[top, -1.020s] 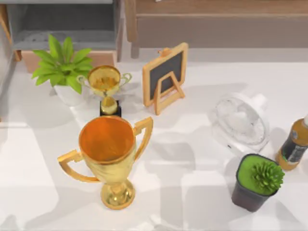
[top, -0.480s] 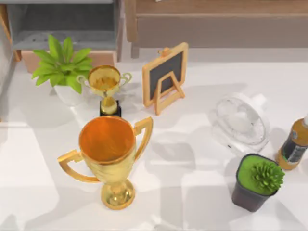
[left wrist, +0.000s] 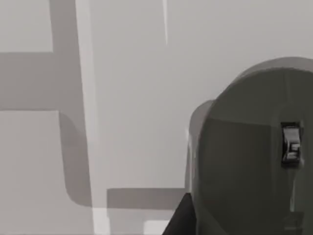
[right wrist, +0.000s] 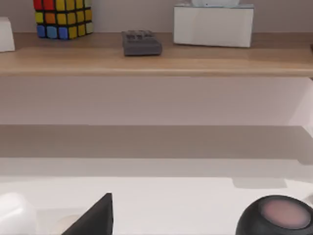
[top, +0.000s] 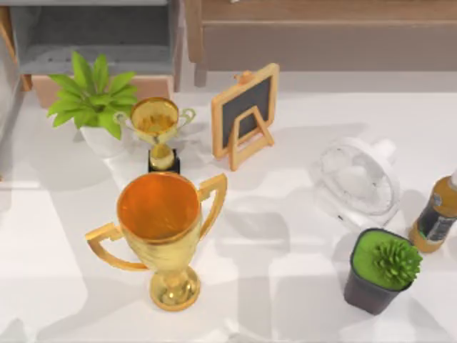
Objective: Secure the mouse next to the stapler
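Left arm is the one to watch. Its wrist camera hangs low over the white tabletop point(left wrist: 127, 98), and a dark grey rounded body with a small silver wheel point(left wrist: 290, 148) looms close under it: I judge this to be the mouse point(left wrist: 249, 161). The wheel suggests that its long axis runs along the wheel's own length. It rests flat on the tabletop, nothing touching it.

A black wedge point(left wrist: 182, 218) just beside the mouse is probably part of the left pincer. How wide that pincer stands, or whether it holds anything, I cannot tell. The left arm is nearer by my reading, posed low and looking steeply down.

The right wrist camera looks level at a wooden shelf point(right wrist: 156, 61) and a black round speaker point(right wrist: 276, 215). The right pincer's state I cannot tell either.

From above, a large gold trophy point(top: 161, 229) stands at 8 o'clock and a white fan point(top: 357, 182) at 3 o'clock. Where the stapler lies, I cannot tell.
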